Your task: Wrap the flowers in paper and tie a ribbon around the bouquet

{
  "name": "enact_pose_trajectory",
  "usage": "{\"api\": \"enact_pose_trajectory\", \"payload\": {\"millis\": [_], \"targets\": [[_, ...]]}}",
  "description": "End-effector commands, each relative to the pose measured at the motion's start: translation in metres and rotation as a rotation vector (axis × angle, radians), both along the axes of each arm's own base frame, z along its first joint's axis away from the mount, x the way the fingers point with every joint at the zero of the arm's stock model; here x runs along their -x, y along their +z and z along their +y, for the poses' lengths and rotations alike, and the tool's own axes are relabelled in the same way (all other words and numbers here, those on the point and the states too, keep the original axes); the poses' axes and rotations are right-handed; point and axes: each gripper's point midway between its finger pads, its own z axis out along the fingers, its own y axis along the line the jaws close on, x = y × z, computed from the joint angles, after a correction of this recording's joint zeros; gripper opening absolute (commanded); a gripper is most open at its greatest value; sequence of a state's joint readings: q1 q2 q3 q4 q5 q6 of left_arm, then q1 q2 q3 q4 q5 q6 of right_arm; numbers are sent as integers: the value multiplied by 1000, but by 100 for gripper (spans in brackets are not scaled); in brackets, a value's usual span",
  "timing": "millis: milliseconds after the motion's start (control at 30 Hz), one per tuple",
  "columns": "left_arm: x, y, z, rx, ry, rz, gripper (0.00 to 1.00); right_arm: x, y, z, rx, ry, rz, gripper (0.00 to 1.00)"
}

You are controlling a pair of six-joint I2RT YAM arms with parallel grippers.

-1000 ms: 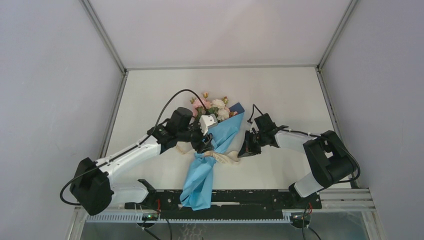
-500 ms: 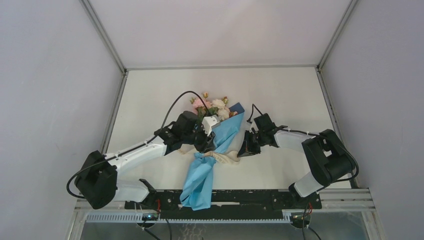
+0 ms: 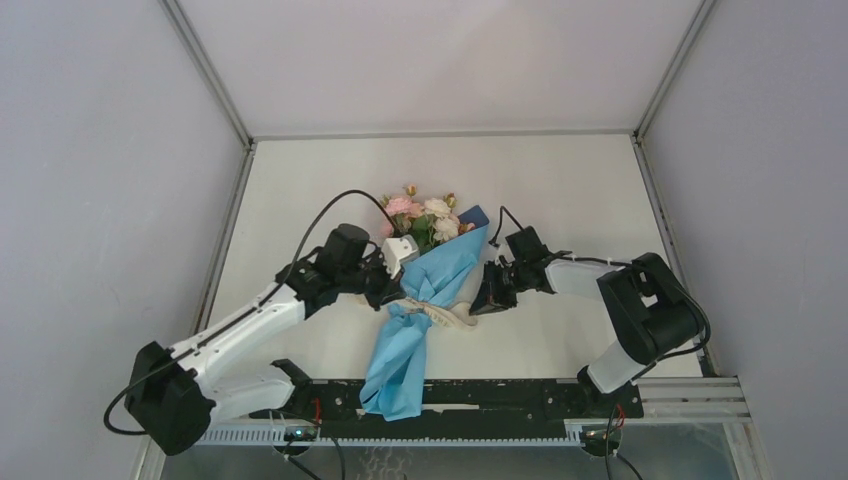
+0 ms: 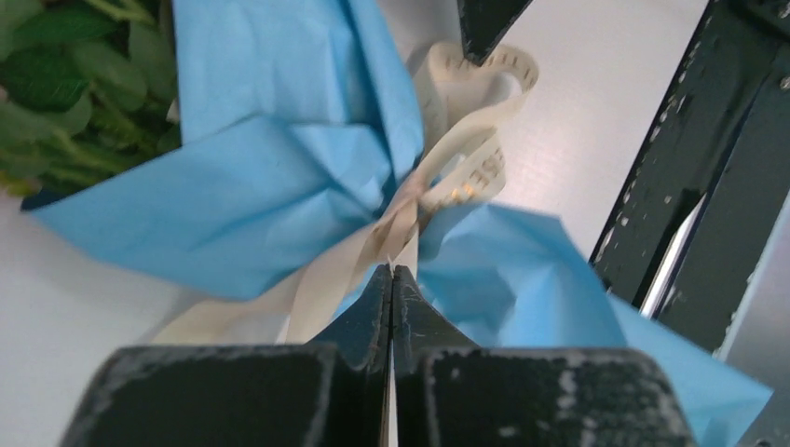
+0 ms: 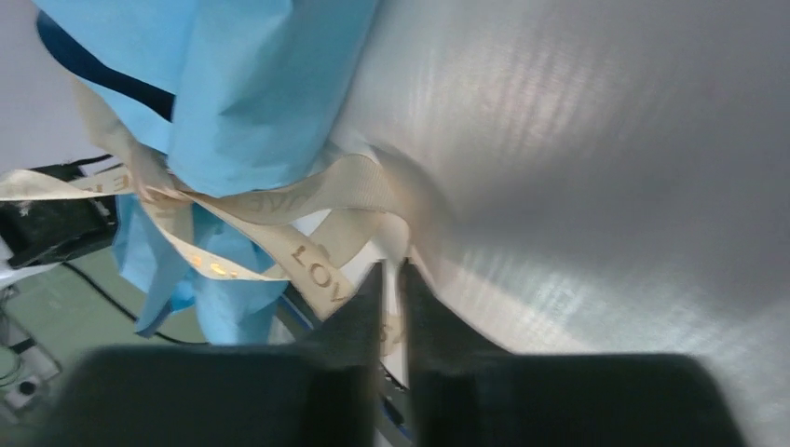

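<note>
Bouquet (image 3: 418, 300), a long cone of thin blue paper (image 3: 400, 365) holding the flowers (image 3: 422, 215), small pink, peach and cream roses, lay along the middle of the white table (image 3: 570, 190). Its blooms pointed to the far end and its tail lay over the near black rail (image 3: 520, 392). A narrow cream-beige ribbon (image 3: 449, 317) crossed the pinched waist of the cone, looped and loosely knotted.

The left gripper (image 4: 391, 270) had its jaws pressed together on a ribbon strand just beside the knot, apparently nipping it. The right gripper (image 5: 391, 275) held another strand in the thin slit between its fingers.

Tying seemed the step in hand. Next, the two strands likely needed drawing apart, gently, to snug the knot without tearing the paper.

A second earlier the left jaws stood apart over the cone. Since then they had closed and that arm had drawn back leftward, while the right arm barely shifted.
</note>
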State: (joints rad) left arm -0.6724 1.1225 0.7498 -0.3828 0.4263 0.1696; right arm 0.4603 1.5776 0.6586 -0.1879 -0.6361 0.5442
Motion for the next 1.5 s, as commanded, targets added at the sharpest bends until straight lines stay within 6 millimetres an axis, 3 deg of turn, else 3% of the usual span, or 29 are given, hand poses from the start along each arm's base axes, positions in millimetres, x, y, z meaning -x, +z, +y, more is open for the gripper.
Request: {"api": "enact_pose_trajectory", "payload": {"millis": [0,67,167,433,633,767,867,967,1167,1200,1267,1300,1367,1467], "targets": [[14,-2,35,-93,-89,-38,0,-4,21,22,-126,100,-56,32],[16,-5,42,-108,-107,-69,0,-2,22,17,-113,105,-64,47],[16,-6,51,-136,-145,-119,0,-7,29,9,-106,66,-99,56],[9,-12,95,-296,-223,-207,0,-5,12,15,-39,45,-105,57],[17,-31,120,-370,-251,-170,0,-3,-5,3,95,38,-129,55],[30,-53,133,-435,-311,-151,0,7,-7,1,121,73,-125,46],[32,-68,144,-493,-355,-164,0,13,-8,5,117,97,-118,14],[29,-78,155,-562,-378,-185,0,13,-3,7,92,98,-120,0],[27,-90,167,-632,-462,-215,0,8,13,9,55,94,-153,0],[29,-89,167,-628,-492,-220,3,8,15,10,49,96,-157,0],[33,-83,165,-620,-556,-228,40,8,19,12,40,104,-161,0],[33,-78,164,-619,-592,-242,53,8,21,13,34,107,-163,0],[20,-64,163,-624,-601,-302,62,8,24,13,28,109,-169,0],[-19,-43,154,-567,-502,-376,70,6,26,15,16,114,-174,0]]}}
